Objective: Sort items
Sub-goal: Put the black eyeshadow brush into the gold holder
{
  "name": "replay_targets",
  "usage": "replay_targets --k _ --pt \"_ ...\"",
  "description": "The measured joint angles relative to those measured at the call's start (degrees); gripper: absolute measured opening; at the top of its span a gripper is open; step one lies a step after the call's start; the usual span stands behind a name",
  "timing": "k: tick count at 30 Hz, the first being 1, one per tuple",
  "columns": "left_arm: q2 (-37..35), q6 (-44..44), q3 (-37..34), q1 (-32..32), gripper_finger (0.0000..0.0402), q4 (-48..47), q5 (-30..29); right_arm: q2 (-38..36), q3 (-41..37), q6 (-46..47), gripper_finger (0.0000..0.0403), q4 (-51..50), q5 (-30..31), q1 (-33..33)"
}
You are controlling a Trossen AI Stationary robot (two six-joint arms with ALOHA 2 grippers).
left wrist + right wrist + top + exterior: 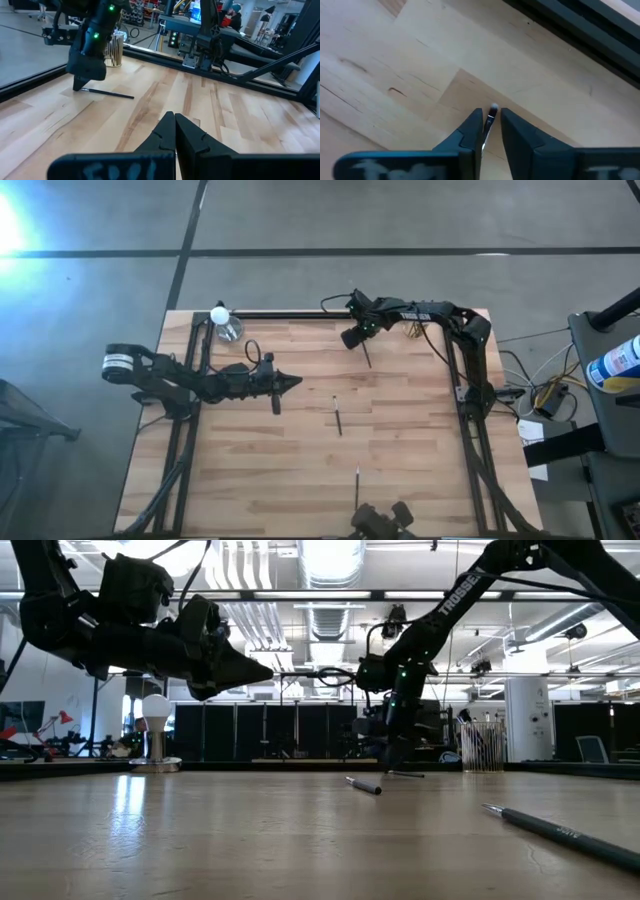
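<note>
We start with the stick under the right gripper: in the right wrist view its pale tip shows in the narrow gap between the two fingers, which stand close on either side of it. Whether they pinch it already we cannot tell. In the high view this stick lies in the upper middle of the frame, running down from the right gripper, and in the left wrist view it lies flat on the worktop at the upper left.

Two more sticks lie loose in the high view: one just right of centre, another lower down near the bottom edge. In the low view the nearer one fills the lower right and a farther one sits mid-frame.

We judge the step in hand to be the pick of one stick at its tip end. The next move calls for a firm close on that thin shaft and a clean lift, without rolling it away.

The right arm reaches in from the upper right of the high view, wrist bent down so the fingers point at the worktop. The left gripper hovers at the centre left, above the surface, its fingers pressed together and holding nothing. A small lamp with a white bulb on top stands at the upper left.
</note>
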Motion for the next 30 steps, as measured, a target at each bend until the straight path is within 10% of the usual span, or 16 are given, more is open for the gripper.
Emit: replay_targets --k 17,30 --pt "0.0 -0.3 0.0 0.0 0.0000 0.1 -0.1 -6.3 -1.9 -2.4 0.0008 -0.3 0.6 1.9" --pt "0.0 -0.4 0.0 0.0 0.0000 0.2 -0.2 -31.2 -14.1 -3.5 0.0008 8.8 5.1 6.1"
